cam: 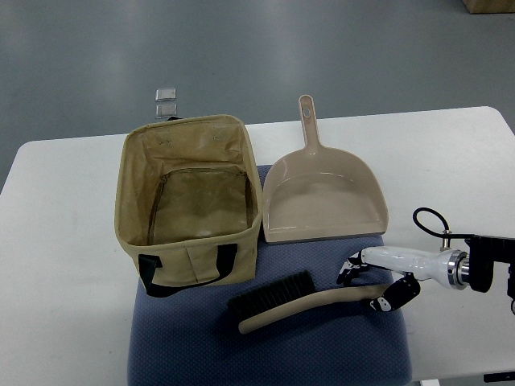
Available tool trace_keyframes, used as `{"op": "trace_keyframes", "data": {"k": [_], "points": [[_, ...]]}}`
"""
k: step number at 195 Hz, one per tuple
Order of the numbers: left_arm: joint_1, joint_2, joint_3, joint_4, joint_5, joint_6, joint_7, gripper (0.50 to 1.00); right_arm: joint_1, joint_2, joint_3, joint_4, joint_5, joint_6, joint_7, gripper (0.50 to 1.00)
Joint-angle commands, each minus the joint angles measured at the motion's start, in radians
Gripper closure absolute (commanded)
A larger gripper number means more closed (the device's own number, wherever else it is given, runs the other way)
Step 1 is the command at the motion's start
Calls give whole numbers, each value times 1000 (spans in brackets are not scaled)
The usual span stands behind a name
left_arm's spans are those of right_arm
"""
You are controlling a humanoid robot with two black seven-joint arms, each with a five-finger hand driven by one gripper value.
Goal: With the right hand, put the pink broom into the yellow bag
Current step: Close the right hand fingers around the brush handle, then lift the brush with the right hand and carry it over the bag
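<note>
Right hand [376, 288] comes in from the right edge at lower right, white forearm lying nearly level, dark fingers on either side of the handle end of the pink broom [302, 300]. I can't tell whether it's a grip, or how firm. The broom lies flat on a blue mat [201, 346] at lower center, its curved pale handle pointing right and its black bristles pointing up-left. Just above it sits a matching pink dustpan [323, 197], smooth plastic, handle pointing up, with a hole in the end. Left of that is the yellow bag [189, 205], boxy tan fabric, open top, black strap handles, touching the dustpan's edge. Everything's on a white table [64, 265]. No readable writing anywhere.
</note>
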Motion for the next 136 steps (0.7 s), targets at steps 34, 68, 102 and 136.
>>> {"op": "trace_keyframes", "data": {"k": [34,68,102,136], "points": [[0,0,0,0,0,0,1,500,-2,8,1,-10,-25,-11,0,932],[0,0,0,0,0,0,0,500,2,2,15,-10,-17,-11,1,996],[0,0,0,-1,0,0,0,500,24,-1,20,-8,-8,-8,4,1000],[0,0,0,-1,0,0,1,500,55,-9,23,-8,-2,-2,7,1000]]}}
